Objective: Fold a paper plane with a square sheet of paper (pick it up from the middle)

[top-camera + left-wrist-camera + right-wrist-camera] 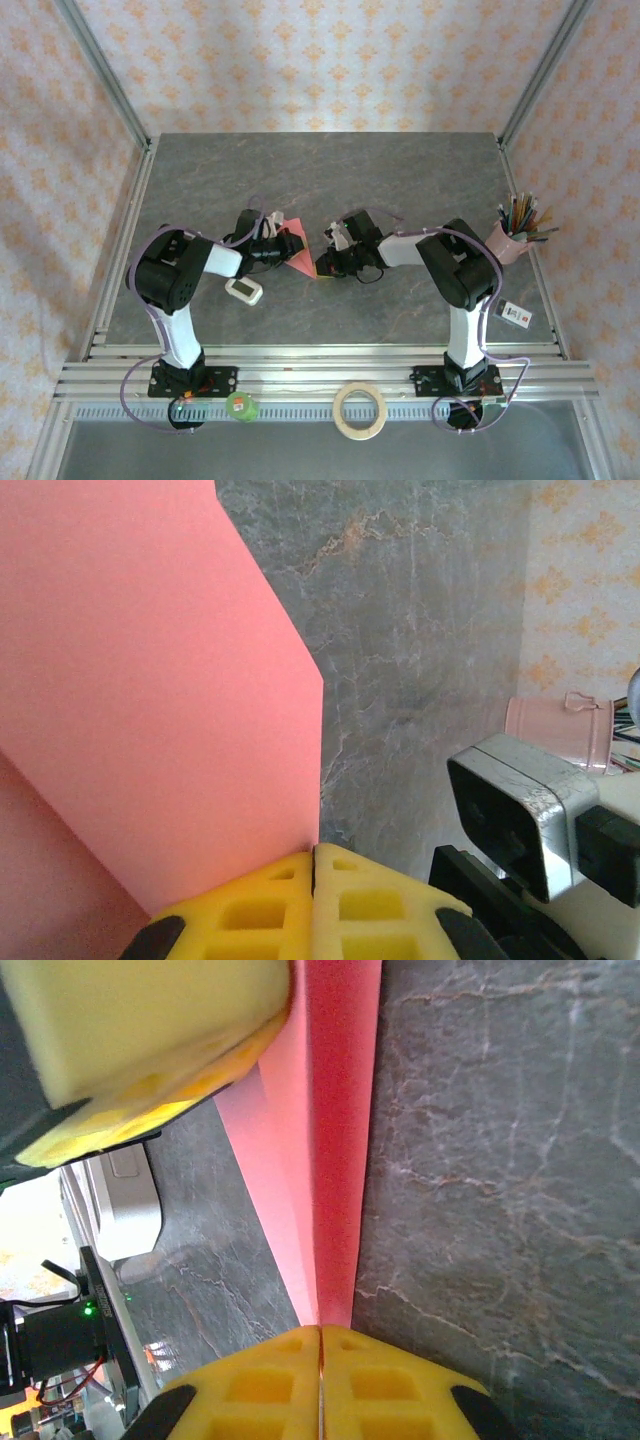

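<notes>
The square sheet of paper is pink-red and folded, held up off the table between both arms. In the left wrist view its flat face spreads wide, and my left gripper is shut on its lower corner. In the right wrist view the paper runs as a narrow creased strip with two layers. My right gripper is shut on its pointed end. From above, the left gripper and right gripper face each other, a paper's width apart.
A small white gadget lies on the table beside the left arm. A pink cup of pens stands at the right edge, with a small card nearer the front. A tape roll rests on the front rail.
</notes>
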